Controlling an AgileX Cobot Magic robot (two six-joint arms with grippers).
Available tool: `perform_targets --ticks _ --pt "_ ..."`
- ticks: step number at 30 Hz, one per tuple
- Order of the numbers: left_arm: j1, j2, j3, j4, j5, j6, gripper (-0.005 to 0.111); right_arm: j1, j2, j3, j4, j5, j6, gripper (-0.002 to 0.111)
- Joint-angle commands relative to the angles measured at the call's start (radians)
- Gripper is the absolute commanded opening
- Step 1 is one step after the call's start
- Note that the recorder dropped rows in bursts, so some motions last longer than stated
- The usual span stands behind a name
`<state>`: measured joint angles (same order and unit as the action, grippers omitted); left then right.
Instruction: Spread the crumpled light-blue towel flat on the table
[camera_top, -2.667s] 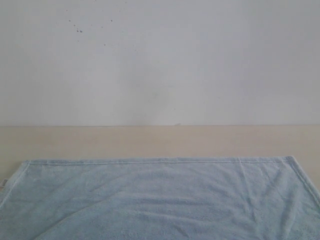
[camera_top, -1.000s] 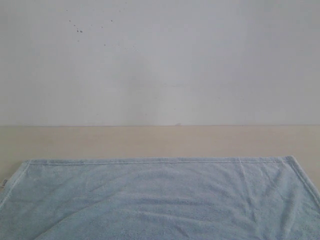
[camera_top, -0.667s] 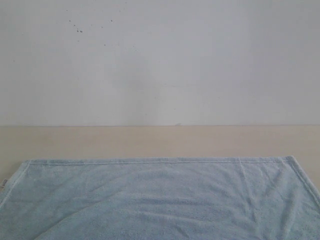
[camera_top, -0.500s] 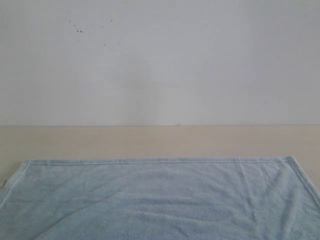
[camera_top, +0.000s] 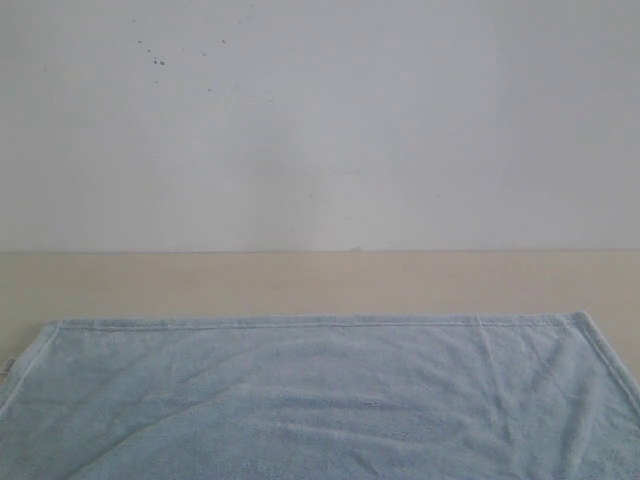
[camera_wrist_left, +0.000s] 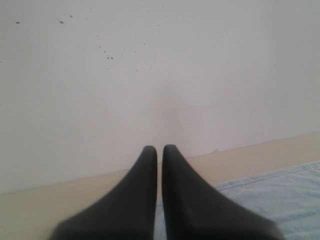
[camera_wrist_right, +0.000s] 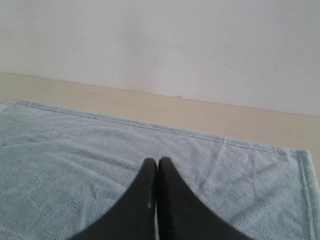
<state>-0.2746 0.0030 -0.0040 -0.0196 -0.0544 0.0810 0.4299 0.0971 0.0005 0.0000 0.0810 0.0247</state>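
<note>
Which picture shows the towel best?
The exterior view: the towel spreads almost edge to edge, both far corners showing. In the right wrist view the right hand hides part; the left wrist view catches only a patch.

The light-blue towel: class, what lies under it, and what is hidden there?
The towel lies on the beige table, bare beyond its far hem. The tabletop beneath the cloth is covered, so whether anything sits under it cannot be seen.
</note>
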Motion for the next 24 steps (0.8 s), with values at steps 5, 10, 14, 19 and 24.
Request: perform_targets --ticks 5,10,14,19,24 --pt "-0.005 -0.003 0.004 -0.010 0.001 -0.008 0.004 -0.002 -0.005 0.000 -0.006 -0.010 -0.002 0.000" --pt "-0.005 -0.003 0.004 -0.010 0.001 -0.008 0.004 -0.002 -0.005 0.000 -0.006 -0.010 -0.002 0.000" --pt "-0.001 -0.003 0.004 -0.010 0.001 -0.008 0.004 -0.002 -0.005 0.000 -0.006 -0.010 -0.002 0.000" --pt "0.083 -0.003 0.004 -0.010 0.001 -0.008 0.004 -0.002 -0.005 0.000 -0.006 -0.010 -0.002 0.000" --pt "0.168 -0.003 0.004 -0.010 0.001 -0.008 0.004 -0.002 -0.005 0.000 -0.006 -0.010 -0.002 0.000"
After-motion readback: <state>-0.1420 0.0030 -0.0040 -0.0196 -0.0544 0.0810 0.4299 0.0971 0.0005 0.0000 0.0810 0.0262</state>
